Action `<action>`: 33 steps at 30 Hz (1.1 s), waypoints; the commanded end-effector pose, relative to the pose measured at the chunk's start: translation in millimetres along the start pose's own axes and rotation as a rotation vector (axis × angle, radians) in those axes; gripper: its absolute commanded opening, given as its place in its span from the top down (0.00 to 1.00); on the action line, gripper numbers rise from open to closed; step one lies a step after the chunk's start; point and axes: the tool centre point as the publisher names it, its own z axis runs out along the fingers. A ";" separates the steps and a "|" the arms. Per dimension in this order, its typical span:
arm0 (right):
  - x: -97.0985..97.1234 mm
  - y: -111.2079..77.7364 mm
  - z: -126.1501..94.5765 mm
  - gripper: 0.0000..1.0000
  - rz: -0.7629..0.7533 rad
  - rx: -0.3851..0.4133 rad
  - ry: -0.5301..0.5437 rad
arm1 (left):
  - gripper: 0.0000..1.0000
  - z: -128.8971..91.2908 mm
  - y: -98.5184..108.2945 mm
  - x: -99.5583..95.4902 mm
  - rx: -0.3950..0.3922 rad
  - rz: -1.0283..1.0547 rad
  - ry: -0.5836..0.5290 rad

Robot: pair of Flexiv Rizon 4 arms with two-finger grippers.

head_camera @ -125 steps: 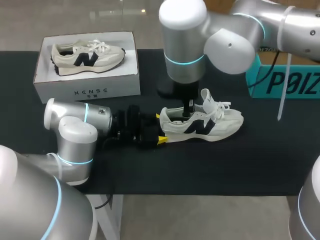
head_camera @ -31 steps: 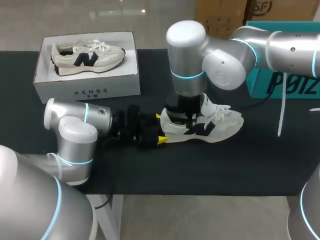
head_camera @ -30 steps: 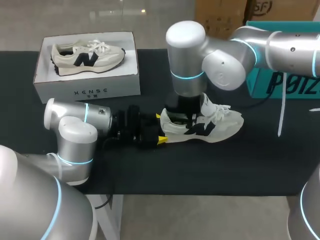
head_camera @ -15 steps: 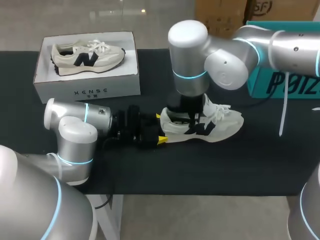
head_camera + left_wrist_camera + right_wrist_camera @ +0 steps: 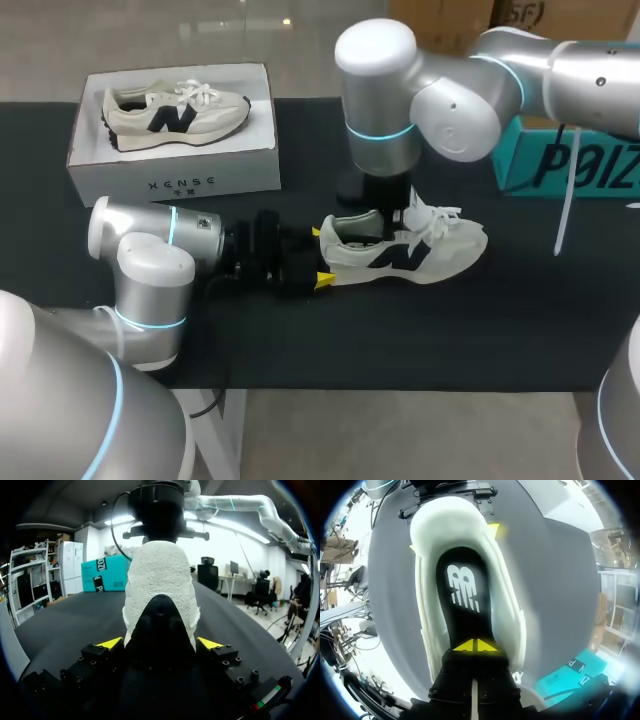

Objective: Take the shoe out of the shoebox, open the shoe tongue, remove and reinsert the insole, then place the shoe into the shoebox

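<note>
At 4 o'clock from shoebox (image 5: 180, 182): shoe (image 5: 425, 250) out | my left jaws squeeze heel (image 5: 160, 625) | right jaws closed over insole (image 5: 462, 597) | boxing left

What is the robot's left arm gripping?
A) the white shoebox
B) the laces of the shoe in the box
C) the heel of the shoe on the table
C: the left fingers clamp the heel of the shoe from both sides.
</note>
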 end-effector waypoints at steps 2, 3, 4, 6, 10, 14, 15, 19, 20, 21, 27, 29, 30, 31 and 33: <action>-3.0 -6.8 -12.3 1.00 0.004 -0.014 -0.013 | 1.00 3.3 3.4 -0.7 -0.005 0.000 0.003; -3.8 -7.3 -13.3 1.00 0.006 -0.013 -0.016 | 1.00 3.3 3.4 -0.7 -0.005 0.000 0.003; -5.7 -8.3 -14.8 1.00 0.008 -0.014 -0.017 | 1.00 3.3 3.4 -0.7 -0.005 0.000 0.003; -8.6 -9.6 -17.4 1.00 0.013 -0.016 -0.023 | 1.00 3.3 3.4 -0.7 -0.005 0.000 0.003; -11.2 -8.0 -21.6 1.00 0.012 -0.015 -0.031 | 1.00 3.3 3.4 -0.7 -0.005 0.000 0.003; -9.4 -1.1 -16.7 1.00 -0.002 -0.005 -0.022 | 1.00 3.3 3.4 -0.7 -0.005 0.000 0.003; -8.3 0.9 -14.7 1.00 -0.005 -0.002 -0.017 | 1.00 3.3 3.4 -0.7 -0.005 0.000 0.003; -8.6 6.8 -5.8 1.00 -0.004 0.000 -0.005 | 1.00 3.3 3.4 -0.7 -0.005 0.000 0.003; -9.0 8.4 -3.7 1.00 -0.003 -0.001 -0.004 | 1.00 3.3 3.4 -0.7 -0.005 0.000 0.003; -8.6 9.4 -3.3 1.00 -0.002 -0.002 -0.004 | 1.00 3.3 3.4 -0.7 -0.005 0.000 0.003; -11.4 15.1 6.9 1.00 -0.004 -0.006 0.002 | 1.00 3.3 3.4 -0.7 -0.005 0.000 0.003; -12.0 15.1 7.6 1.00 -0.005 -0.004 0.005 | 1.00 3.3 3.4 -0.7 -0.005 0.000 0.003; -13.3 15.1 8.7 1.00 -0.006 -0.003 0.006 | 1.00 3.3 3.4 -0.7 -0.005 0.000 0.003; -14.4 14.4 9.5 1.00 -0.005 0.000 0.007 | 1.00 3.3 3.4 -0.7 -0.005 0.000 0.003; -16.4 13.2 10.9 0.84 -0.003 0.002 0.008 | 1.00 3.3 3.4 -0.7 -0.005 0.000 0.003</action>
